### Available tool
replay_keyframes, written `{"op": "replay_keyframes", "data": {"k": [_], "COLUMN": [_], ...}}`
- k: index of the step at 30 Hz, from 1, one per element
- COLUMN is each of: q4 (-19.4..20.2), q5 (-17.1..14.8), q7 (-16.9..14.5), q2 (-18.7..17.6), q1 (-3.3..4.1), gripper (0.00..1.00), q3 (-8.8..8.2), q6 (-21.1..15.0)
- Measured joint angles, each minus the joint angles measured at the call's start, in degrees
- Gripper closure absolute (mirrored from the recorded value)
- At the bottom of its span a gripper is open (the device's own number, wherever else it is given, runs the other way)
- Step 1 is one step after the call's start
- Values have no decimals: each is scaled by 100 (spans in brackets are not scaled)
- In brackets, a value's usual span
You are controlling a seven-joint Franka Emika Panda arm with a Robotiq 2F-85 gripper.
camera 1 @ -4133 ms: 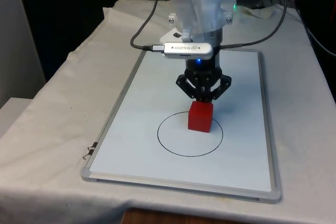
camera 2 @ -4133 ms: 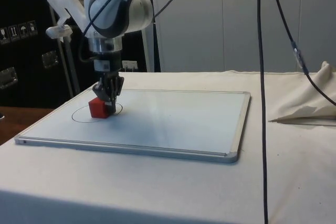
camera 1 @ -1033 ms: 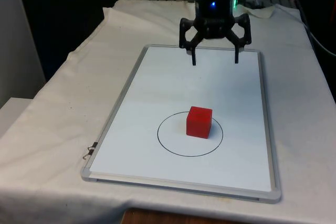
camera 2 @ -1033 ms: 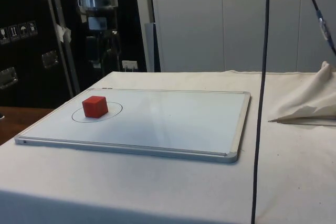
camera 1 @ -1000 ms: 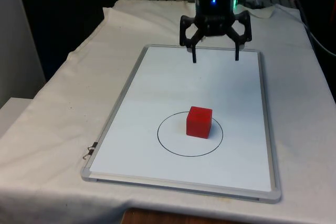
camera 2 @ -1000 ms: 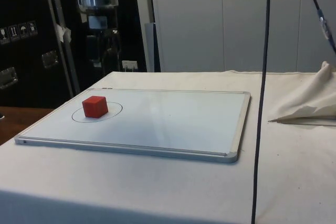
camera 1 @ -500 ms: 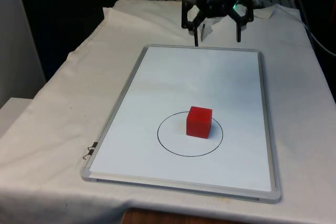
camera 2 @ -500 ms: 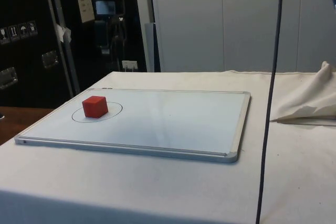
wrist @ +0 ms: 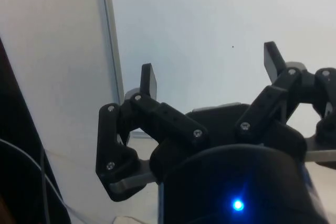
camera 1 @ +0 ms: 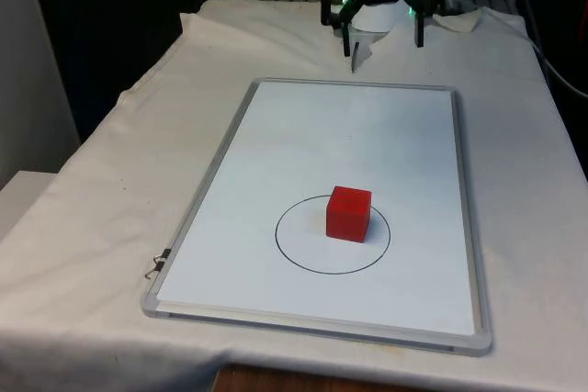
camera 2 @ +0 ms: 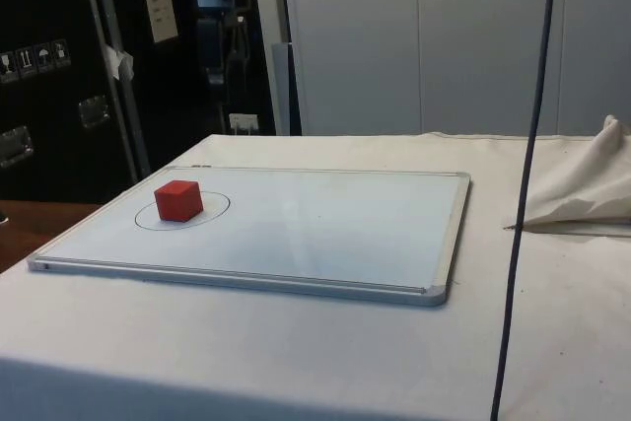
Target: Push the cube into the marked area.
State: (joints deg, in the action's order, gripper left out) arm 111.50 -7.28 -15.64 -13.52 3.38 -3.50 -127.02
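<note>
Raised higher, gripper [camera 1: 384, 41] spread; 1 cube [camera 1: 349, 214] inside 1 circle [camera 1: 304, 259].

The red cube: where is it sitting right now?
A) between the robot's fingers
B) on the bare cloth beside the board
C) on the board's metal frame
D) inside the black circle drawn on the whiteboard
D: the red cube rests on the whiteboard inside the black circle, with the gripper open and far from it.

Red cube [camera 1: 349, 214], flat inside black circle [camera 1: 303, 262], upper part
</note>
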Motion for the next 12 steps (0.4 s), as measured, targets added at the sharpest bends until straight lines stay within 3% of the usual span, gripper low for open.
{"op": "replay_keyframes", "data": {"k": [12], "q4": [183], "q5": [195], "q7": [23], "q2": [327], "q1": [-11], "gripper": [0], "q3": [-29], "q6": [212]}}
